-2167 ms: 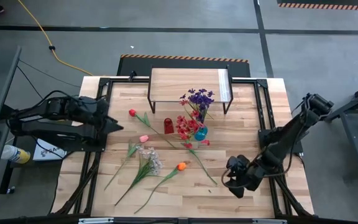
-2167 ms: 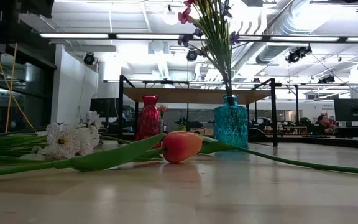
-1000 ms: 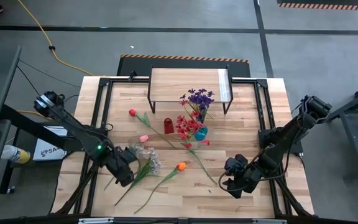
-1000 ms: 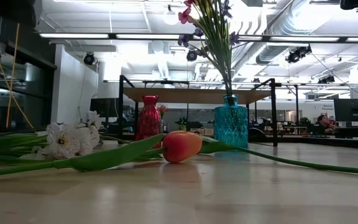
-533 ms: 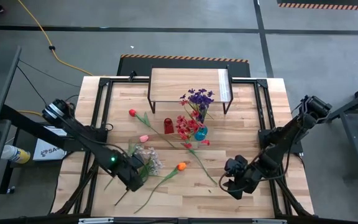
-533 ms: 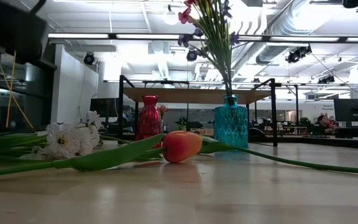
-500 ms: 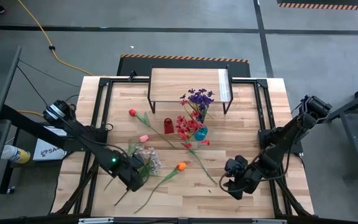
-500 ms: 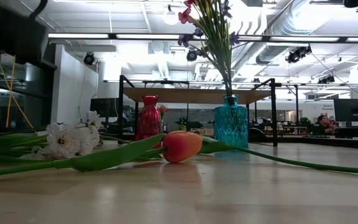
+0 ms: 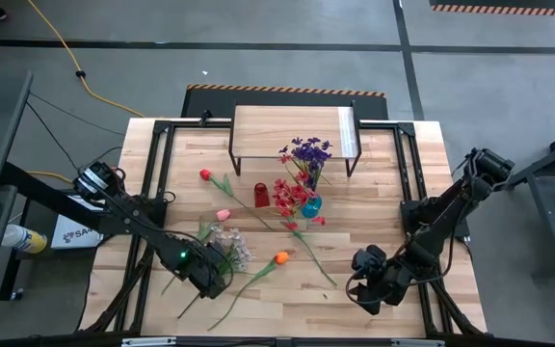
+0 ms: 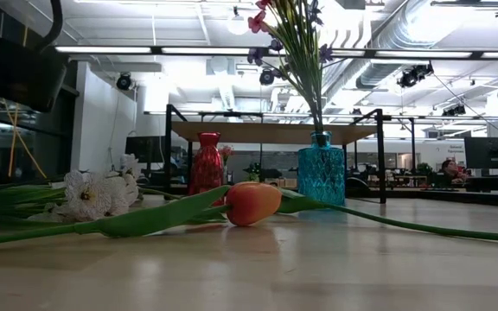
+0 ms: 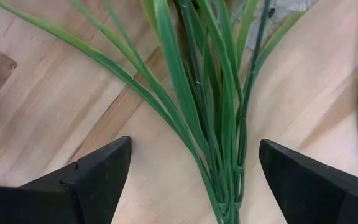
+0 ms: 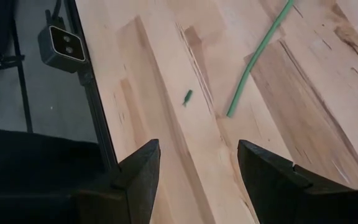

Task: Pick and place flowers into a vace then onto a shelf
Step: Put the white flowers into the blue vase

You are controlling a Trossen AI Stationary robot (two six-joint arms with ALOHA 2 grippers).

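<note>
Flowers (image 11: 213, 124): left claw (image 11: 191, 165) wide open, straddling stems.

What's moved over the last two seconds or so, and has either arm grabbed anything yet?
The left gripper swung in from the table's left edge to straddle the white blossom spray's green stems, open, nothing gripped. The right gripper barely shifted, empty. Flowers, vases and wooden shelf unchanged.

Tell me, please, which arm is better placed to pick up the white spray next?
Left. The left gripper is open, its fingers either side of the white spray's green stems. The right gripper is near the table's front right, with nothing between its fingers.
</note>
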